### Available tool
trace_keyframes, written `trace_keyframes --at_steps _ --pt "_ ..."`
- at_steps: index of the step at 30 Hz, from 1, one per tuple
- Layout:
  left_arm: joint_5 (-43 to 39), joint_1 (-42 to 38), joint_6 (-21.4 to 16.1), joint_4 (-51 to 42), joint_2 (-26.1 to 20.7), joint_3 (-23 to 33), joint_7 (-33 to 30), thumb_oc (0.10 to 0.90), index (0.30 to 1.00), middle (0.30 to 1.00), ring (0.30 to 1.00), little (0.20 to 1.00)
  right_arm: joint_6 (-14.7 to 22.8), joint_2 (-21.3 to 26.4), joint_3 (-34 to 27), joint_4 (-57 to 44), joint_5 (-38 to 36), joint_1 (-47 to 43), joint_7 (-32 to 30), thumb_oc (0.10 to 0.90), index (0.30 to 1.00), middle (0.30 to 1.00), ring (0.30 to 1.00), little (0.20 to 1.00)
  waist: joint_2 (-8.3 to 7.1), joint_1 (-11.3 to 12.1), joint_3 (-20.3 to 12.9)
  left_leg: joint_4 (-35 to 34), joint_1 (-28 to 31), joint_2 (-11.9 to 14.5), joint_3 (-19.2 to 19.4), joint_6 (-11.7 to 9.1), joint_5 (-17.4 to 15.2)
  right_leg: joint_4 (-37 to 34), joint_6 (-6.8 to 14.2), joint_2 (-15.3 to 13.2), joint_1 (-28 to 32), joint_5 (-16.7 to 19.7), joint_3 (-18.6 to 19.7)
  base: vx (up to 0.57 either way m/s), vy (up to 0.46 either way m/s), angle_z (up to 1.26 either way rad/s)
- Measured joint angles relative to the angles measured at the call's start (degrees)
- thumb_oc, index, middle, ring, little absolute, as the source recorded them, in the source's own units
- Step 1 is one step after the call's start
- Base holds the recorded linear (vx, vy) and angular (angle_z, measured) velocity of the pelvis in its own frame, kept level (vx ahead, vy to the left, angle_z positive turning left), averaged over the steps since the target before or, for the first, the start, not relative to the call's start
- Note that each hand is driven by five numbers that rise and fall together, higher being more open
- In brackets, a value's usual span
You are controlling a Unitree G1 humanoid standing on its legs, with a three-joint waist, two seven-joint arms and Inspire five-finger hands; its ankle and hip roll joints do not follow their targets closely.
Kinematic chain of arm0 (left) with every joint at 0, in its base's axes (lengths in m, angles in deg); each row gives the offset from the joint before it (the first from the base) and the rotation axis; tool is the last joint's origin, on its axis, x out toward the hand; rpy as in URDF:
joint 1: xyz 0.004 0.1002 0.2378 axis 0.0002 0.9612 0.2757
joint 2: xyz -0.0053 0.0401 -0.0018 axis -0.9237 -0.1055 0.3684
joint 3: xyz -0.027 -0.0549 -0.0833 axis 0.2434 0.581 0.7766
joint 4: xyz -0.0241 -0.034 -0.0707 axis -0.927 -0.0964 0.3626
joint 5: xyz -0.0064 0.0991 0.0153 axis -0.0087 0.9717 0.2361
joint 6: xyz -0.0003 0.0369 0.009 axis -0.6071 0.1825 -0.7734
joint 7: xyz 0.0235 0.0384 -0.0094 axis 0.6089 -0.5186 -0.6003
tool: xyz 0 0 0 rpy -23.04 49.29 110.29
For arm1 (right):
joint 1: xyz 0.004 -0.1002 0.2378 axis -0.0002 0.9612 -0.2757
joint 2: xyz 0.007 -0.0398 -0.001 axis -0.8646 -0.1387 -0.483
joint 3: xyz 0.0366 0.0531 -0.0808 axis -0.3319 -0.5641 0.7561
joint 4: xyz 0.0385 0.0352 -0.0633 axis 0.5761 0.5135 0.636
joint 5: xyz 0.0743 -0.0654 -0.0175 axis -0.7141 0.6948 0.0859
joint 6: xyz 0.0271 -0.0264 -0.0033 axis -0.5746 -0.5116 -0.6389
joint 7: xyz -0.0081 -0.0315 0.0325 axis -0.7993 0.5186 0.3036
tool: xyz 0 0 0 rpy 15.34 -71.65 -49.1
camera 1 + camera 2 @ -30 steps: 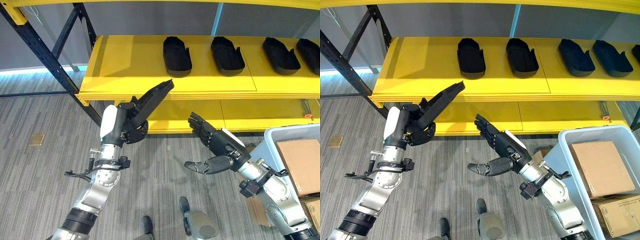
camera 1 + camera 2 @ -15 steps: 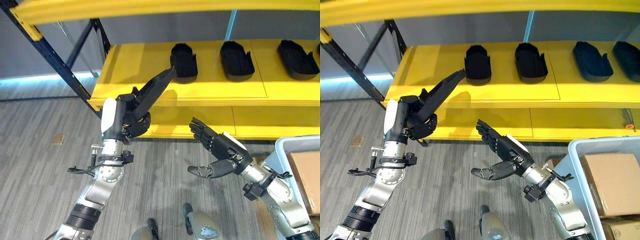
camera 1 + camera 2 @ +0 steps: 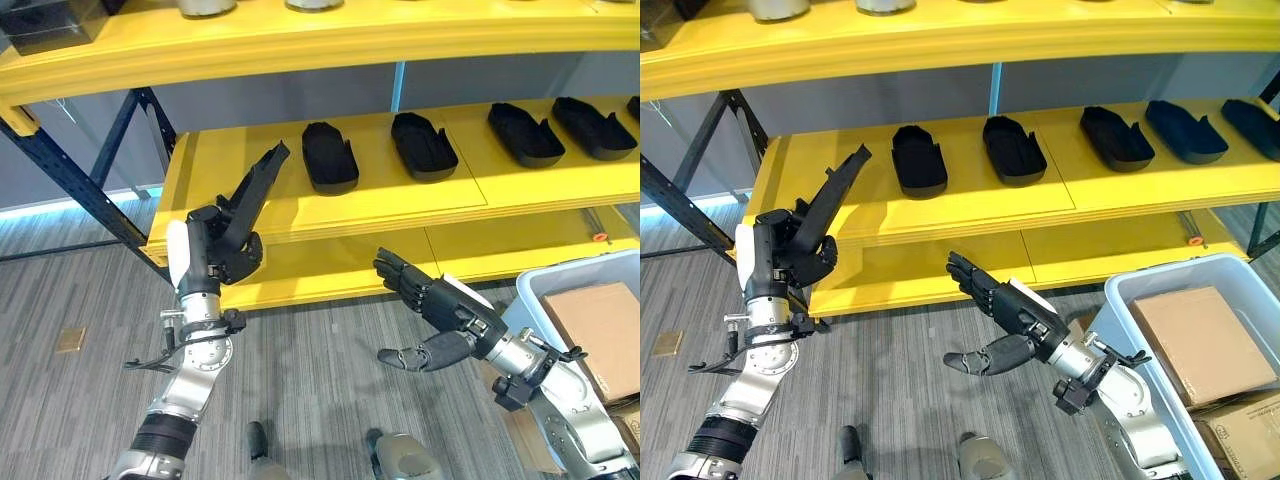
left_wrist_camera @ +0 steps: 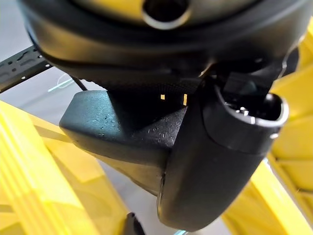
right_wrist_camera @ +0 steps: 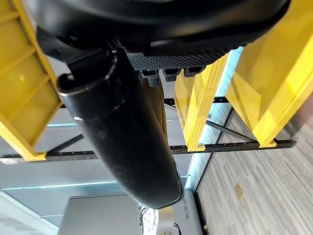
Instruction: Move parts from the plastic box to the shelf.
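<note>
A long black part [image 3: 258, 180] is clutched in the left robot hand [image 3: 225, 250], whose fingers curl around its lower end while the rest slants up and away, its tip reaching over the front edge of the yellow shelf [image 3: 250, 215]. On that same shelf level, further back, more black parts lie in a row: the nearest one [image 3: 329, 157] sits just beyond the held part's tip, then another [image 3: 424, 146], then 3 more [image 3: 525, 134] toward the robot's right. The right robot hand [image 3: 445, 305] hangs in front of the shelf's lower level, above the grey striped floor [image 3: 80, 420], with its fingers spread and nearly straight and its thumb standing out below them; it holds nothing. To the robot's right stands the pale plastic box [image 3: 535, 290], its rim near the right wrist, with a brown cardboard carton [image 3: 598, 325] lying inside. A higher yellow shelf level [image 3: 300, 40] runs across above, carrying a few items at its edge that are too cut off to identify.
</note>
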Motion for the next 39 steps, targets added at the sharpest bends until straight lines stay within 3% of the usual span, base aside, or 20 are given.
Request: trace_keyframes --at_steps 1,3,7,9,16,21,26,30,31,32,33,34,36,38,39 --pt "0.12 -0.09 0.06 0.0 0.48 -0.07 -0.1 0.4 0.3 0.3 0.3 0.3 -0.04 -0.89 0.51 0.46 0.01 0.71 -0.27 0.9 1.0 1.0 1.0 1.0 -1.86 0.24 -0.43 0.73 0.31 -1.66 1.37 -0.67 2.49 0.98 1.36 -2.08 -0.13 -1.33 0.98 0.27 0.139 -0.15" --pt "0.13 -0.01 0.51 -0.38 0.75 -0.05 -0.25 0.4 0.3 0.3 0.3 0.3 -0.02 -0.98 1.57 0.2 0.0 1.4 -0.15 0.9 1.0 1.0 1.0 1.0 -3.42 0.35 -1.41 0.86 0.55 -4.72 2.58 -2.32 4.2 -0.47 2.44 -5.52 0.68 -1.39 1.44 0.25 0.107 -0.05" --pt "0.21 -0.6 3.12 -2.85 0.24 0.39 -0.39 0.4 0.3 0.3 0.3 0.3 -0.19 -3.52 4.05 -0.01 0.02 1.02 -1.95 0.9 1.0 1.0 1.0 1.0 -3.47 1.04 -1.49 -0.63 1.38 -9.15 2.97 -2.1 5.59 -7.9 5.97 -10.66 4.65 1.73 0.38 0.24 0.065 0.12" --pt "0.95 -1.11 3.44 -3.58 -0.82 0.49 -1.18 0.4 0.3 0.3 0.3 0.3 -0.37 -4.49 4.63 -0.01 0.07 0.67 -2.6 0.9 1.0 1.0 1.0 1.0 -3.47 2.19 -1.49 -1.24 1.28 -9.41 3.37 -1.54 5.99 -10.38 7.47 -11.07 5.48 3.17 -0.3 0.17 0.043 -0.02" --pt "4.69 -4.94 5.45 -3.87 -1.83 -0.29 -1.3 0.4 0.3 0.3 0.3 0.3 -1.25 -3.53 4.8 -0.01 0.14 -0.77 -3.42 0.9 1.0 1.0 1.0 1.0 -3.44 2.78 -1.51 -0.43 -0.72 -9.05 3.67 -2.11 5.33 -13.37 7.34 -10.59 5.35 4.59 -0.57 0.14 0.069 -0.03" --pt "4.52 -10.86 5.57 -3.0 -4.27 -3.28 0.26 0.4 0.3 0.3 0.3 0.3 -1.45 -2.0 7.15 -0.04 0.17 -2.06 -2.76 0.9 1.0 1.0 1.0 1.0 -3.55 3.78 -1.54 4.51 -4.11 -9.11 3.81 -1.74 2.76 -14.15 7.26 -10.9 4.29 5.78 -0.5 0.14 0.147 -0.05" --pt "4.2 -12.34 5.38 -0.84 -4.32 -3.48 2.64 0.4 0.3 0.3 0.3 0.3 -1.59 -1.68 7.3 -0.37 0.17 -3.51 -2.13 0.9 1.0 1.0 1.0 1.0 -3.45 4.38 -1.59 11.03 -4.94 -9.65 4.3 0.17 -2.4 -2.97 5.7 -11.13 -0.15 6.8 -2.4 0.15 0.231 -0.16" --pt "4.29 -11.52 5.54 -0.94 -3.46 -3.55 4.77 0.4 0.3 0.3 0.3 0.3 -1.61 -1.5 7.7 -0.45 0.21 -3.5 -1.63 0.9 1.0 1.0 1.0 1.0 -3.37 5.68 -1.63 17.16 -6.24 -11.41 6.03 3.32 -6.99 10.0 0.68 -13.7 -7.96 11.25 -4.16 0.13 0.115 -0.41" --pt "4.29 -10.96 5.57 -1.28 -3.54 -3.57 4.93 0.4 0.3 0.3 0.3 0.3 -1.61 -1.51 7.76 -0.45 0.2 -3.42 -0.78 0.9 1.0 1.0 1.0 1.0 -3.37 5.59 -1.62 17.05 -5.55 -11.91 6.68 4.06 -7.45 11.02 1.02 -14.23 -8.9 13.95 -4.14 0.22 -0.06 -0.6" --pt "4.22 -9.97 5.8 -1.99 -3.59 -2.82 4.92 0.4 0.3 0.3 0.3 0.3 -1.62 -1.69 8.24 -0.44 0.14 -3.49 0.35 0.9 1.0 1.0 1.0 1.0 -3.37 6.22 -1.45 16.01 -4.5 -12.02 7.08 5.17 -7.21 17.47 3.89 -12.92 -13.46 12.96 -3.46 0.17 -0.11 -0.45" --pt "4.06 -9.59 6.12 -2.06 -3.62 -2.74 4.86 0.4 0.3 0.3 0.3 0.3 -1.65 -1.65 8.56 -0.45 0.14 -3.33 0.76 0.9 1.0 1.0 1.0 1.0 -3.13 6.12 -1.43 15.29 -3.98 -11.71 7.17 5.58 -6.96 17.65 3.88 -12.04 -13.64 11.11 -3.52 0.19 -0.148 -0.33" --pt "4.09 -9.3 6.8 -2.07 -3.6 -2.69 4.91 0.4 0.3 0.3 0.3 0.3 -1.81 -1.5 8.84 -0.48 0.14 -3.23 1.89 0.9 1.0 1.0 1.0 1.0 -3.2 5.91 -1.41 13.84 -2.9 -11.7 7.19 5.93 -6.45 15.42 4.23 -10.16 -13.78 8.33 -4.61 0.18 -0.151 -0.08" --pt "4.19 -9.14 6.89 -2.3 -3.37 -2.44 4.74 0.4 0.3 0.3 0.3 0.3 -1.91 -1.52 8.58 -1.5 0.03 -3.25 3.1 0.9 1.0 1.0 1.0 1.0 -3.56 5.68 -1.53 10.33 -1.71 -12.41 7.23 6.18 -6.12 1.22 4.45 -7.44 -12.86 6.81 -7.7 0.32 -0.253 0.08" --pt "4.27 -9.1 6.92 -2.45 -2.97 -2.72 4.76 0.4 0.3 0.3 0.3 0.3 -2.2 -1.63 8.53 -3.08 0.0 -3.08 3.63 0.9 1.0 1.0 1.0 1.0 -3.4 4.44 -1.39 8.45 -1.5 -13.73 5.96 7.62 -5.19 -14.47 6.37 -6.86 -11.5 9.34 -8.5 0.26 -0.209 0.34" --pt "4.26 -9.07 6.99 -2.44 -2.79 -2.86 4.82 0.4 0.3 0.3 0.3 0.3 -2.48 -1.86 8.55 -3.3 0.0 -2.97 3.73 0.9 1.0 1.0 1.0 1.0 -3.42 4.16 -1.32 8.4 -1.44 -14.14 5.42 8.01 -4.93 -18.12 6.65 -6.9 -11.5 10.89 -7.94 0.2 -0.169 0.38"
